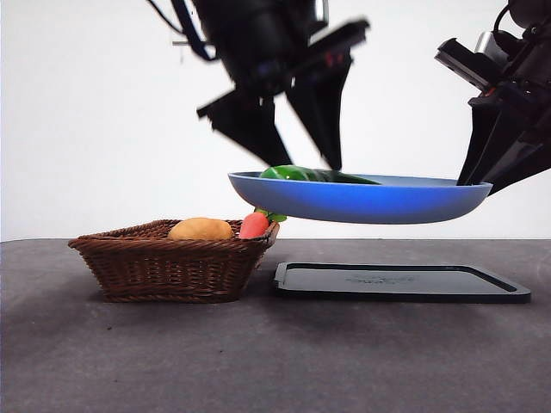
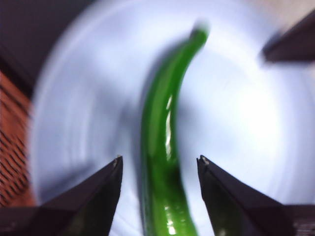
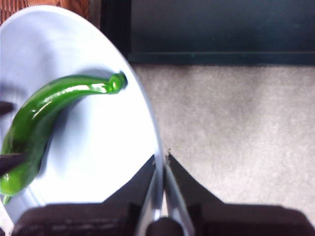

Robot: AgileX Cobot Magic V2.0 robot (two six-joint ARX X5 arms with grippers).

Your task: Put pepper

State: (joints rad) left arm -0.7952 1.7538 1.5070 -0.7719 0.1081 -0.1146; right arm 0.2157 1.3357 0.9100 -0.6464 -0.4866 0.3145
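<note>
Pepper (image 3: 47, 115): glossy dark-green, curved, lying on plate (image 1: 362, 200).

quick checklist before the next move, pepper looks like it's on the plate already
1. Long glossy dark-green pepper lying on the round blue plate: ok.
2. Left gripper open, jaws either side of the pepper, not squeezing it: ok.
3. Right gripper shut on the plate's rim: ok.
4. Plate held off the table, above the flat black tray: ok.
5. Plate level: slightly tilted, cannot tell if safe.
6. Left jaws clear of the pepper for lifting away: cannot tell, the left wrist view is blurred.
</note>
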